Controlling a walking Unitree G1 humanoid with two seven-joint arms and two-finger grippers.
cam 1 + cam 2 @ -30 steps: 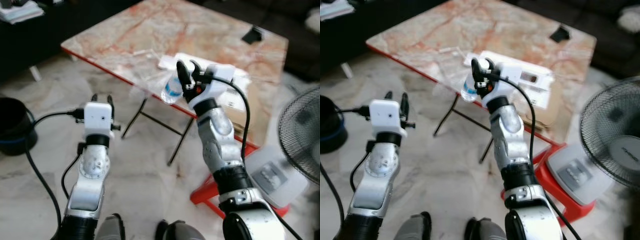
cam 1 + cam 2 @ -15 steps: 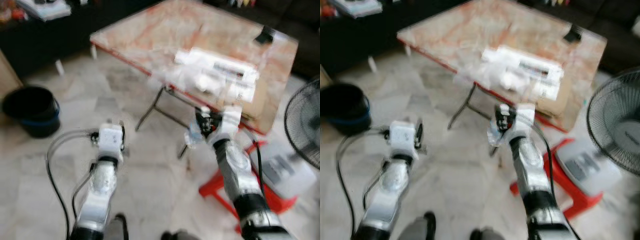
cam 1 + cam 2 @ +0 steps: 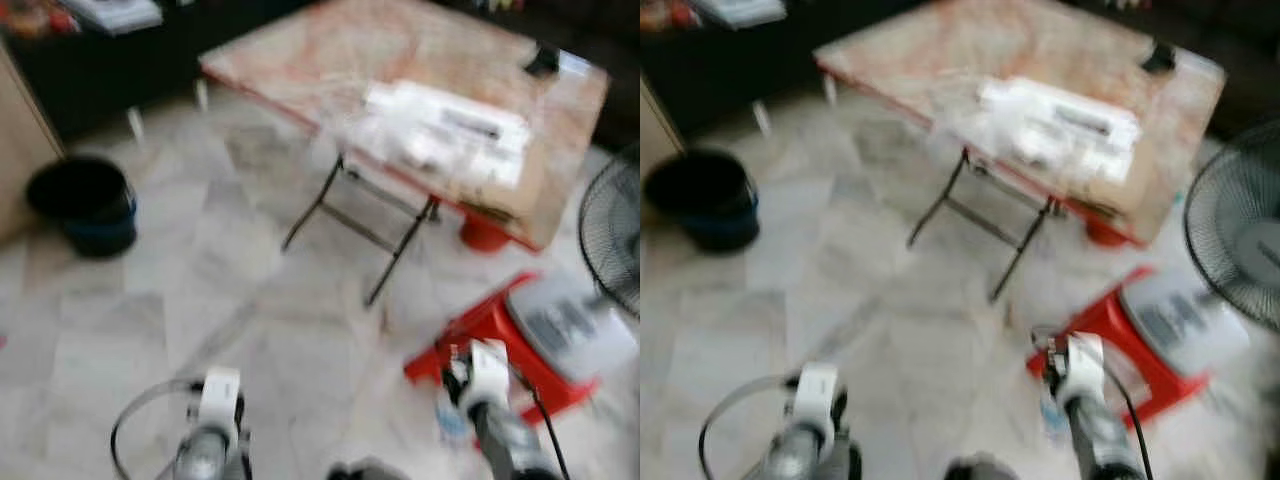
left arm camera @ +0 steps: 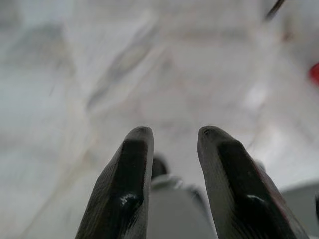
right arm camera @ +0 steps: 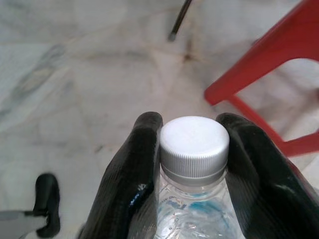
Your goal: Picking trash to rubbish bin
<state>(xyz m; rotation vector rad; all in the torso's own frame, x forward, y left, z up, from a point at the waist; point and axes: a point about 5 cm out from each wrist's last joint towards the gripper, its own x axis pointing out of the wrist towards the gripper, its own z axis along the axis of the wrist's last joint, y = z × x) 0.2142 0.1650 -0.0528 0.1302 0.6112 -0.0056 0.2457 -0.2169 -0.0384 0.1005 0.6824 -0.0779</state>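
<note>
Both arms sit lower and the table [image 3: 300, 60] looks farther off than before. Right gripper [image 5: 192, 159] squeezes the plastic bottle [image 5: 193, 199] by its neck; left gripper [image 4: 172, 164] is open, holding nothing. It looks like carrying time. Next, go to the black bin [image 3: 85, 205].

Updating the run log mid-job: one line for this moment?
right end effector: shut on plastic bottle | left end effector: open, idle | bin: on floor, robot's front-left

Frame was blurred. Marble counter [image 3: 940, 50] was seen with white packets [image 3: 1060, 125] on it, black bin [image 3: 702, 200] on the floor, red stool [image 3: 1120, 345] beside fan [image 3: 1235, 235].
</note>
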